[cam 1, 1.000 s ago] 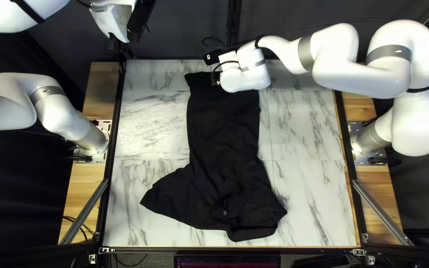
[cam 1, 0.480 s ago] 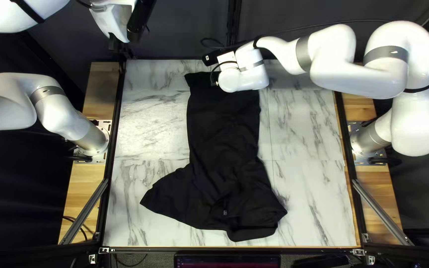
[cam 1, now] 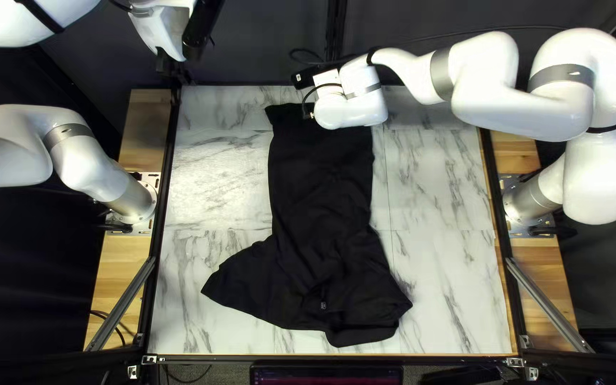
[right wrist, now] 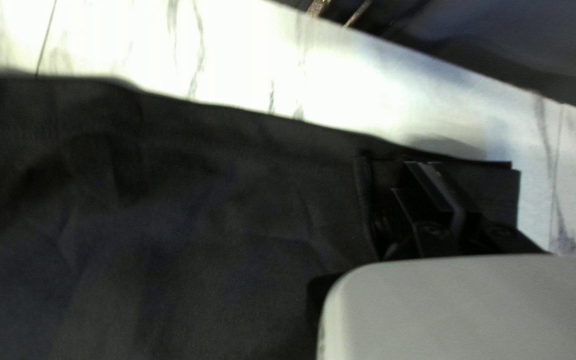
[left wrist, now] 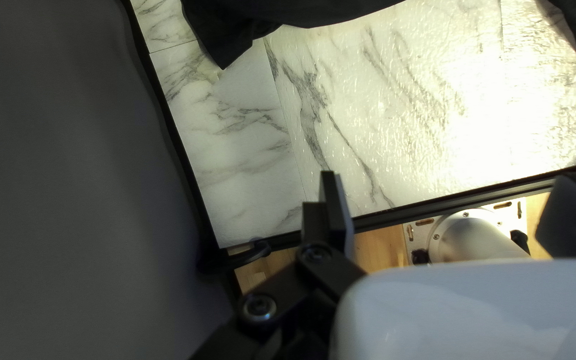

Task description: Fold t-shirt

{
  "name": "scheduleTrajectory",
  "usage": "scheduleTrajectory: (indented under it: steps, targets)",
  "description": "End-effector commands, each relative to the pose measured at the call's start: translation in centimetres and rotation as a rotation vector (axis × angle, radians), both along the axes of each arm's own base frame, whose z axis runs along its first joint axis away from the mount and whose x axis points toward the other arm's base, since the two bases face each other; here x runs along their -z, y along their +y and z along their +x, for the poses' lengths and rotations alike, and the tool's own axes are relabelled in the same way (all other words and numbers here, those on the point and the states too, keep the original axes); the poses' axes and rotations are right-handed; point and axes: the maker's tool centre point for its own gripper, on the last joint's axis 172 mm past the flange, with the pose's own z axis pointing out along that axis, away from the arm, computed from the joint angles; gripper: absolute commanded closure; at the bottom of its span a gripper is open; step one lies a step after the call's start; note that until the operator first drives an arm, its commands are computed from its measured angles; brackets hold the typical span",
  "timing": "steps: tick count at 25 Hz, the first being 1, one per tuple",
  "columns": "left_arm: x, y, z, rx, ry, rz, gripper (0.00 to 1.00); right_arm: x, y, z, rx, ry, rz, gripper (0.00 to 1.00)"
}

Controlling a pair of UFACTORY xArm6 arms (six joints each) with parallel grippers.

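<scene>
The right end effector (right wrist: 425, 172), at the t-shirt (cam 1: 318, 214) hem, has shifted slightly farther back.

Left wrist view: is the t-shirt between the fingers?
No, the open fingers hang above the table's edge; the t-shirt lies well ahead.

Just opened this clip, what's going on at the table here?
A black t-shirt lies lengthwise on the marble table, its body folded narrow, sleeves toward the near edge. The right gripper is shut on the far hem corner, low against the table. The left gripper hangs open, raised beyond the far left corner, touching nothing.
</scene>
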Motion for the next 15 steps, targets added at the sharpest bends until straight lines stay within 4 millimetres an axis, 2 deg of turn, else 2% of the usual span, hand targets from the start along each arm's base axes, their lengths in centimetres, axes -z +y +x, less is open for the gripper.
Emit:
scheduleTrajectory:
  steps: [1,6,7,8,9,11,15]
  targets:
    - [0.0,0.0,0.0,0.0,0.0,0.0,0.0,-0.1,-0.5,0.0,0.023,-0.005,-0.011,1.0]
    - [0.0,0.0,0.0,0.0,0.0,0.0,0.0,0.3,-0.3,0.2,0.031,-0.005,-0.011,1.0]
    - [0.0,0.0,0.0,0.0,0.0,0.0,0.0,0.3,-0.1,0.2,0.03,-0.005,-0.009,0.96]
    - [0.0,0.0,0.0,0.0,0.0,0.0,0.0,0.3,-0.1,0.2,0.03,-0.005,-0.009,0.05]
    - [0.0,0.0,0.0,0.0,0.0,0.0,0.0,0.1,0.2,0.4,0.028,-0.004,-0.007,0.0]
    - [0.0,0.0,0.0,0.0,0.0,0.0,0.0,-0.2,0.7,0.4,0.03,-0.004,-0.008,0.0]
    - [0.0,0.0,0.0,0.0,0.0,0.0,0.0,-2.5,3.1,0.2,0.046,-0.013,-0.026,0.0]
